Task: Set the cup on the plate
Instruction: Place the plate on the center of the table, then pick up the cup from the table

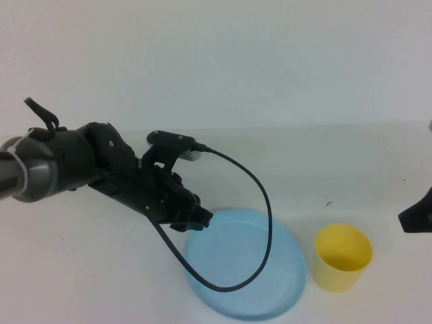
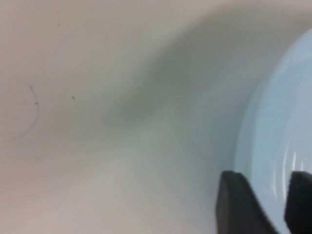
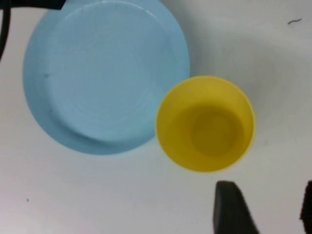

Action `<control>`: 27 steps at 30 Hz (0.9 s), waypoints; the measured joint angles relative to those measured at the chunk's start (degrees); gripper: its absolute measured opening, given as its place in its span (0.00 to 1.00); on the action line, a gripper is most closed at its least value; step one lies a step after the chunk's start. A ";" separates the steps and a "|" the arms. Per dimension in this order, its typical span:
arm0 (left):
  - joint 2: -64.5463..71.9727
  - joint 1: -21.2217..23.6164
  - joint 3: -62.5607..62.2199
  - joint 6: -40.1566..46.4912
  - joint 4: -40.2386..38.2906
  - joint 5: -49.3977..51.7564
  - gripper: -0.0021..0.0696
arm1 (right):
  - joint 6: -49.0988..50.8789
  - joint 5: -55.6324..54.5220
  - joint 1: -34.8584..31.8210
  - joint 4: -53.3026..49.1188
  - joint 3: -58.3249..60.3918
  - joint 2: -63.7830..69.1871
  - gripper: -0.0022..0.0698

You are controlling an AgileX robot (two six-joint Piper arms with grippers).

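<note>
On my white table point(image 1: 81, 283), nearest me, the plate point(image 1: 236, 266) lies flat with the cup point(image 1: 343, 258) upright just beside its right rim. I read no markings. My left gripper point(image 1: 196, 219) hovers over the plate's left edge, jaws parted, empty. My right gripper point(image 3: 263, 207) hangs near the cup, spread wide, empty.

Our white table point(image 1: 81, 283) all across the picture, one tiny dark speck point(image 1: 329, 202) right of the middle.
</note>
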 joint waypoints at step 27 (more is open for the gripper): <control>-43.66 3.32 3.24 -11.05 21.82 -2.38 0.03 | 13.42 -3.54 13.49 -20.57 -14.27 30.64 0.43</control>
